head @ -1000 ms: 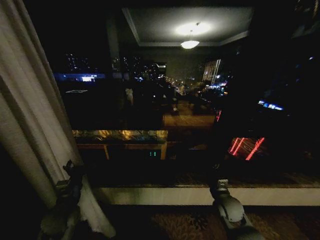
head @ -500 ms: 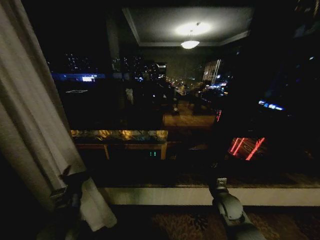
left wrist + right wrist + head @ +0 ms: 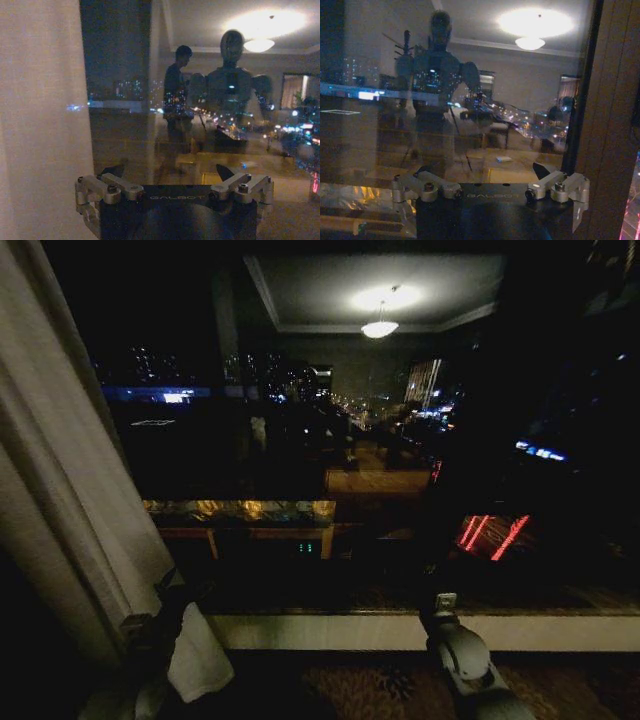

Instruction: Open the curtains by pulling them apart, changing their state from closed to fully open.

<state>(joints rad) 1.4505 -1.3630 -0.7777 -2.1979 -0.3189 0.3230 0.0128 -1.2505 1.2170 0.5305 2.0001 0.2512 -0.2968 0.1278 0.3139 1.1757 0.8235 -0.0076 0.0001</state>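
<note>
Head view, curtain: a sheer cream curtain panel [image 3: 60,470] hung gathered at the robot's left, its inner edge running on a slant from the top left corner down to the left claw.
Head view, left claw: the left claw [image 3: 160,625] sat low at the left, against the curtain's lower edge, with a fold of white fabric bunched just beside it; the fingers did not grip the cloth.
Head view, open room: the window glass [image 3: 330,440] stood bare from the curtain's edge across to the dark right side, showing night city lights and a reflected ceiling lamp [image 3: 380,328].
Head view, sill: a pale window sill [image 3: 340,632] ran along the bottom of the glass, with patterned carpet [image 3: 350,685] below.
Head view, right claw: the right claw [image 3: 445,608] pointed up at the sill, right of centre, well apart from the curtain.

Left wrist view, curtain: the cream fabric [image 3: 42,120] stood as a straight vertical edge beside the glass.
Left wrist view, claw: the left claw [image 3: 172,172] had its dark fingertips [image 3: 114,170] spread wide, with only glass between them.

Right wrist view, claw: the right claw [image 3: 485,172] was spread wide and held nothing, facing the glass.
Right wrist view, edge: a brown window frame [image 3: 612,115] rose just beside one finger.
</note>
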